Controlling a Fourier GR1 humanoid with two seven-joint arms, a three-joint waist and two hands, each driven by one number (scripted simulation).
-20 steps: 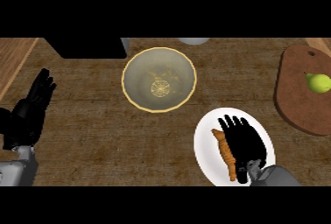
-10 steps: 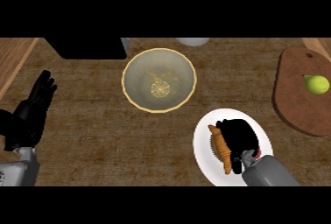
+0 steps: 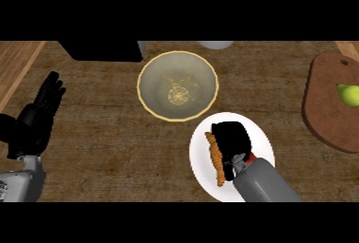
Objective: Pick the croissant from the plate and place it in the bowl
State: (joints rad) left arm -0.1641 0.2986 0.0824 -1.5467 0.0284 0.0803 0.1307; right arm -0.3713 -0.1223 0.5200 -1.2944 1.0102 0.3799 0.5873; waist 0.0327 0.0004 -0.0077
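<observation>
Curling down over the croissant, the right hand is now bunching its fingers where a second ago they lay flat. The croissant is still lying on the plate, lower centre-right; the bowl is waiting above. The left hand is resting spread at left.

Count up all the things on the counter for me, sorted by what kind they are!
Bowl: 1
Plate: 1
Croissant: 1
Cutting board: 1
Green fruit: 1
Total: 5, leaving out two things half hidden at the top edge that I cannot name.
</observation>
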